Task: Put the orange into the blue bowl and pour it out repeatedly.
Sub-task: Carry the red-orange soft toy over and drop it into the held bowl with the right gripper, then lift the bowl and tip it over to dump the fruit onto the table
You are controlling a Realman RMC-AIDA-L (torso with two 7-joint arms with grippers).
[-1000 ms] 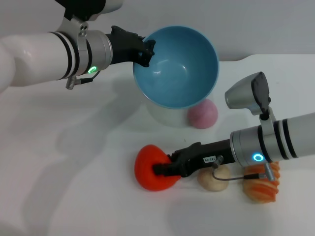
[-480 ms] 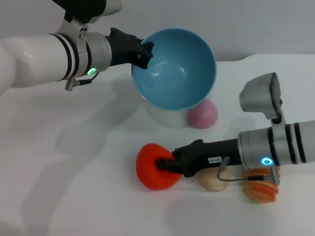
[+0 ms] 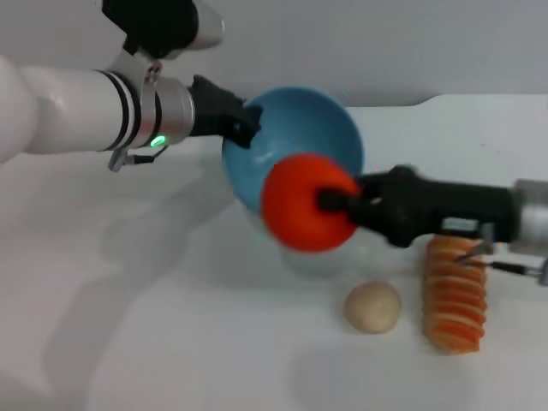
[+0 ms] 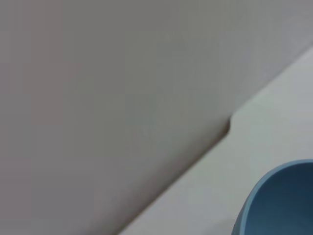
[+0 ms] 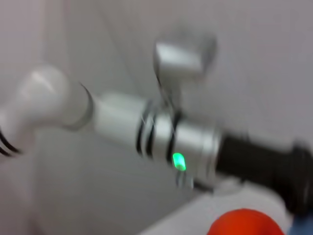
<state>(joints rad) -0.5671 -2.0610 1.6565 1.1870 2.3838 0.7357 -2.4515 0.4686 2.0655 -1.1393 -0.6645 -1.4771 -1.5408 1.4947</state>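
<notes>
The right claw grips the orange aloft before the blue bowl, whose mouth is tipped toward it, held by the left claw.

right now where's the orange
In the head view the orange is held off the table in the right gripper, centre frame, just in front of the blue bowl that the left gripper holds.

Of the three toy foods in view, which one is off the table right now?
The orange: the right gripper holds it in the air before the blue bowl, while the beige ball and the striped loaf lie on the table.
</notes>
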